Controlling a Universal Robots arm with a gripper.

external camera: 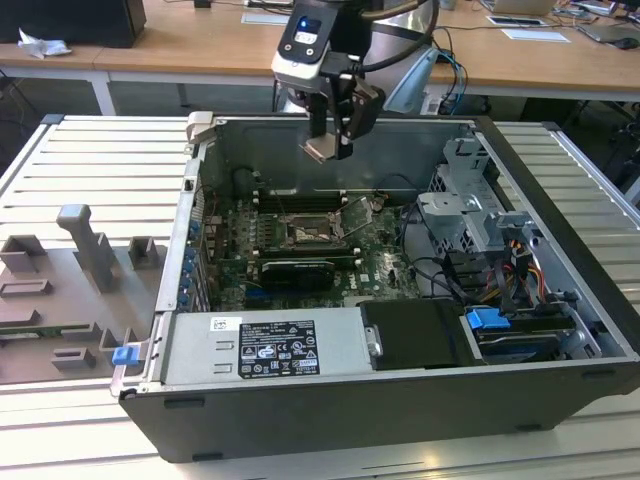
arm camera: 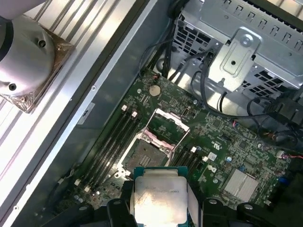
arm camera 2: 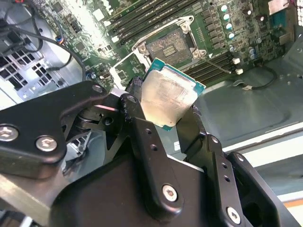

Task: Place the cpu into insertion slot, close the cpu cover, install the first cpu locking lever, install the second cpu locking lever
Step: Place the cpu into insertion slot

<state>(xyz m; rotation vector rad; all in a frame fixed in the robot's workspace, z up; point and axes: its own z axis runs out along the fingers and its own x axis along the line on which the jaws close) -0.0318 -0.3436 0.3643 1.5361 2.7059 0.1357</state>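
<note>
As the slatted table (external camera: 80, 150) carried the open case (external camera: 340, 425), the green board (external camera: 385, 262) lay flat on the case floor. In the exterior view the arm (external camera: 310, 40) stood at twelve o'clock. Its gripper (external camera: 328, 148) hung above the board, well apart from it, at about twelve o'clock of the slot (external camera: 307, 235). The cover (external camera: 357, 213) stood raised on its hinge at about two o'clock of the slot and left the dark socket bare. In the second wrist view the cover (arm camera 2: 127, 66) tilted up just beside the slot (arm camera 2: 169, 45). The gripper (arm camera 2: 166, 101) was closed narrowly on the cpu (arm camera 2: 169, 97), with its two black fingers (arm camera 2: 142, 130) pressing opposite edges. The cpu sat tilted, pale metal side showing, apart from the slot. In the first wrist view the cpu (arm camera: 158, 198) hung near the slot (arm camera: 147, 153).
</note>
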